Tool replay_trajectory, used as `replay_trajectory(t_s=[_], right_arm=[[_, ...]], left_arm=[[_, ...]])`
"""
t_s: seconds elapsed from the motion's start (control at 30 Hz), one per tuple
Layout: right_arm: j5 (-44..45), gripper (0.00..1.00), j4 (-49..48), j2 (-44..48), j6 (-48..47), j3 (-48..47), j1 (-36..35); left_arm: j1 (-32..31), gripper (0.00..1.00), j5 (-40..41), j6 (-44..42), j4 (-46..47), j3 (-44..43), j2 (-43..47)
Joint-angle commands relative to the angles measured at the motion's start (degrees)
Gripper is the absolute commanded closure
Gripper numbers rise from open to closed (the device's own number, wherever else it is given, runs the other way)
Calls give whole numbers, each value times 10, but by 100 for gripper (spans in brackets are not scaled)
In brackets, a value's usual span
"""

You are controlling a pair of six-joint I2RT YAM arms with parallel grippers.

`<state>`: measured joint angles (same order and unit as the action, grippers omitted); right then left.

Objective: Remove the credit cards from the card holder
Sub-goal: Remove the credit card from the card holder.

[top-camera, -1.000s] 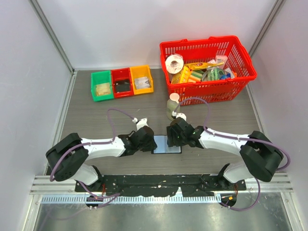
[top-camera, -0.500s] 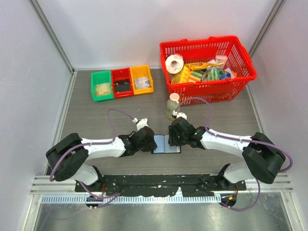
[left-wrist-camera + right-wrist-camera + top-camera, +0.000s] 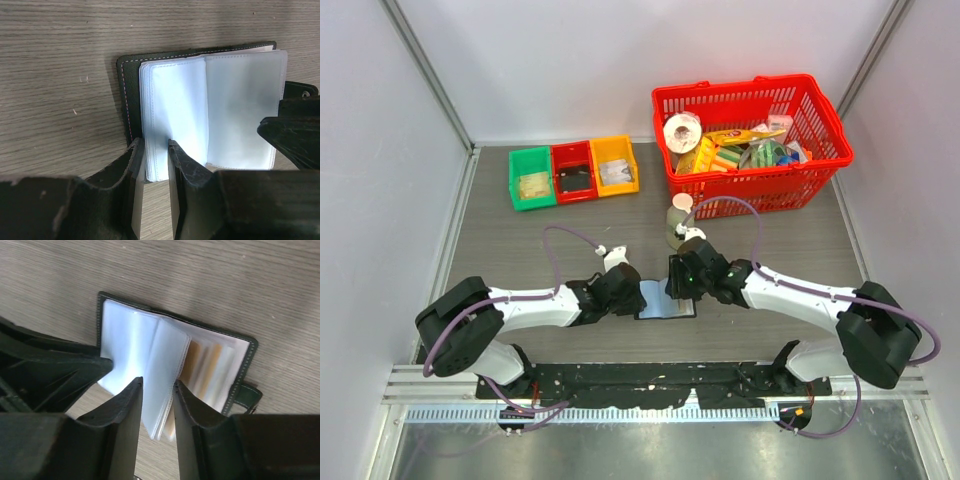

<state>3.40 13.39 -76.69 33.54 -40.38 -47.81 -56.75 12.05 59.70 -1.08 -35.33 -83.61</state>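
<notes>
**Item:** small black folding card holder with a stitched edge and pale inner faces.
**Location:** it lies flat and open on the grey wood-grain table, between the two grippers, well out from the arms' bases. It is spread like a book so that its leaves can be turned.

**Contents:** a stack of clear plastic sleeves bound at the spine. Yellow-orange credit cards show through the sleeves on the clasp side and are not yet out.

**Left gripper:** the jaws are nearly together, clamped on the near edge of the sleeves on its side, just beside the cover. Judged purpose: to pin that half down so the holder neither slides nor lifts.

**Right gripper:** the jaws stand on either side of a raised sheaf of sleeves. They are still part open around it, and not yet clamped on it. Judged purpose: to draw these empty leaves up and bare the card pockets beneath.

**Also present, well apart at the far side:** a red plastic shopping basket of groceries, and green, red and orange plastic trays. Neither arm is near them.
</notes>
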Motion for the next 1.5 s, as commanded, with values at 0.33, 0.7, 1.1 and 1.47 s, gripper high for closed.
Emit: replay_trajectory(t_s=[0.33,0.7,1.1,1.47], right_arm=[[-95,69,-37,5,-14,-38,-12],[-159,47,-96,-47,-15,-29,-11],[-218,51,-206,-5,19,65,47],[-223,57,-301,-49,56,104,53]], left_arm=[[-19,73,-43,18,-11,19,-3],[-18,69,2,52,-15,62,78],[-19,65,46,58,-104,67,207],[-3,78,-24,13,7,31,116]])
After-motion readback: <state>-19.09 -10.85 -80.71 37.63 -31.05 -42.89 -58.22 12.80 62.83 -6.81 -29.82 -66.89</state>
